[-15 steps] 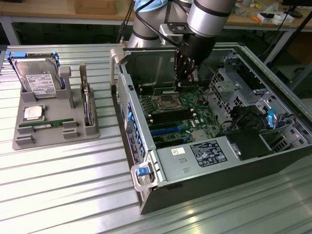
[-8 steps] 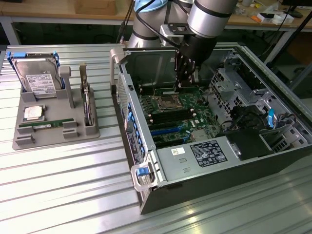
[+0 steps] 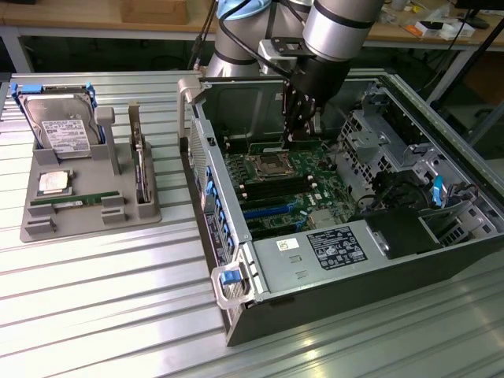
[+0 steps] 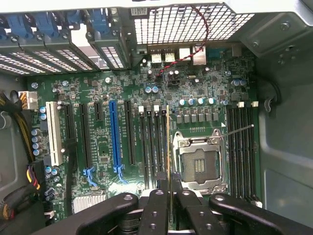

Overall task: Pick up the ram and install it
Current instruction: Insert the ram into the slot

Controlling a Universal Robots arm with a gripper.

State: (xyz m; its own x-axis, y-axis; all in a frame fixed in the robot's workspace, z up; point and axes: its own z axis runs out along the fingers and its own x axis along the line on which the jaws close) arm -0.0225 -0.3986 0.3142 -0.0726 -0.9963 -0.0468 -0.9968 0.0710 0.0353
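The gripper [image 4: 169,198] is almost shut. Its two black fingers [image 4: 157,210] pinch the ram [image 4: 168,147] — a thin stick held on its edge. It sits inside the computer case [image 3: 315,311], over the middle of the green board [image 4: 98,98] — just beside the square socket [image 4: 200,164].

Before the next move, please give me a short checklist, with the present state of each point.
1. Gripper closed on the ram: ok.
2. Ram over the motherboard, inside the open case: ok.
3. Ram lies along the memory slots beside the processor socket: ok.
4. Ram exactly over one slot: cannot tell.
5. Ram pressed fully into a slot: cannot tell.
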